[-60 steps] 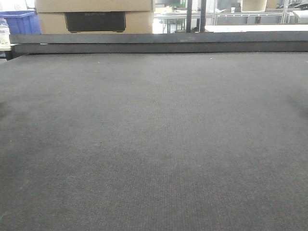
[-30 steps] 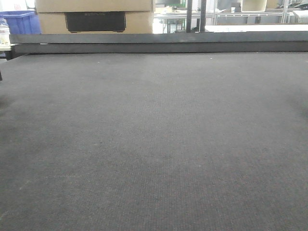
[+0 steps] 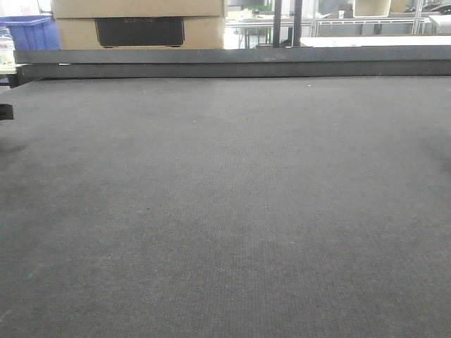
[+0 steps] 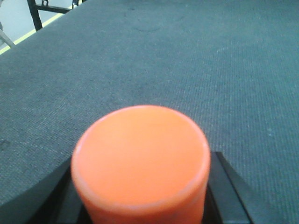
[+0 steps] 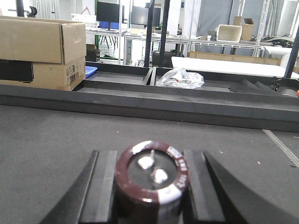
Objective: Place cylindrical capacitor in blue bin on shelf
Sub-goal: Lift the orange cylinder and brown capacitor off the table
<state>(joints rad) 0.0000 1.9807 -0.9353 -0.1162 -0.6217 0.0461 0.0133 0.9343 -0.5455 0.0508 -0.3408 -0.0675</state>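
Since 1 s ago a dark bit point(image 3: 5, 111) had crept in at the left edge of the front view, over the grey mat point(image 3: 225, 211); couldn't tell what it was. Right gripper point(image 5: 152, 196) was clamped on the capacitor point(image 5: 152, 168), terminals facing the wrist cam, just above the mat. Left gripper point(image 4: 140, 196) was closed round an orange cylinder point(image 4: 140, 149). Cardboard box point(image 3: 137, 21) & blue crate point(image 3: 28, 32) sat beyond the mat's far edge.

Only a black sliver of the left pincer point(image 3: 4, 111) shows, hovering over the dark grey fabric table point(image 3: 225, 211) that stretches off to its right. Beyond it run a black rail point(image 3: 225, 63), a blue crate point(image 3: 29, 32) and a cardboard box point(image 3: 137, 21).
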